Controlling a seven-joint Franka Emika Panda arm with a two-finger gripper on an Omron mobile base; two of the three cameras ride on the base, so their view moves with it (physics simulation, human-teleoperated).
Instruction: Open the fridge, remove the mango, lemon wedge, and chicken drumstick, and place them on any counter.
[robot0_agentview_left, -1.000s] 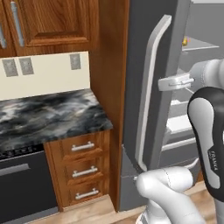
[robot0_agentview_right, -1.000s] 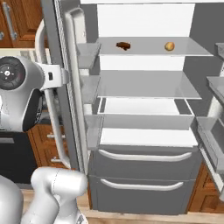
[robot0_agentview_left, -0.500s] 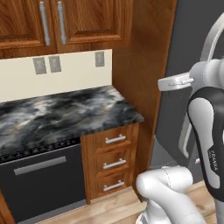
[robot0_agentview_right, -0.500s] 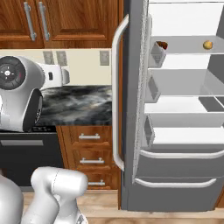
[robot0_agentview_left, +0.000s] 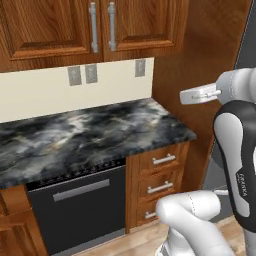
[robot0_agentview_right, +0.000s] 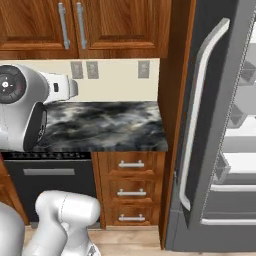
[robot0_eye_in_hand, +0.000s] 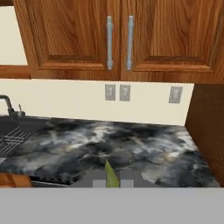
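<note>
My gripper (robot0_eye_in_hand: 113, 182) is shut on the lemon wedge (robot0_eye_in_hand: 111, 174), a thin yellow-green sliver standing up between the two tips. It hangs in front of and above the counter (robot0_eye_in_hand: 127, 144), a black marbled top also seen from the base cameras (robot0_agentview_left: 95, 132) (robot0_agentview_right: 107, 125). The fridge (robot0_agentview_right: 210, 150) stands at the right with its grey door swung open, showing the long white handle (robot0_agentview_right: 197, 115) and white shelves. The mango and the chicken drumstick are out of view.
Wooden upper cabinets (robot0_eye_in_hand: 118, 35) with metal handles hang over the counter. Below it are a black oven front (robot0_agentview_left: 75, 205) and wooden drawers (robot0_agentview_left: 160, 175). A sink with a faucet (robot0_eye_in_hand: 8, 106) lies at the counter's left end. A tall wooden panel (robot0_agentview_right: 172, 100) separates counter and fridge.
Both base views have swung from the open fridge toward the counter, so the camera has moved. The fridge shelf with the mango and the drumstick has slid out of frame. The gripper stays shut.
</note>
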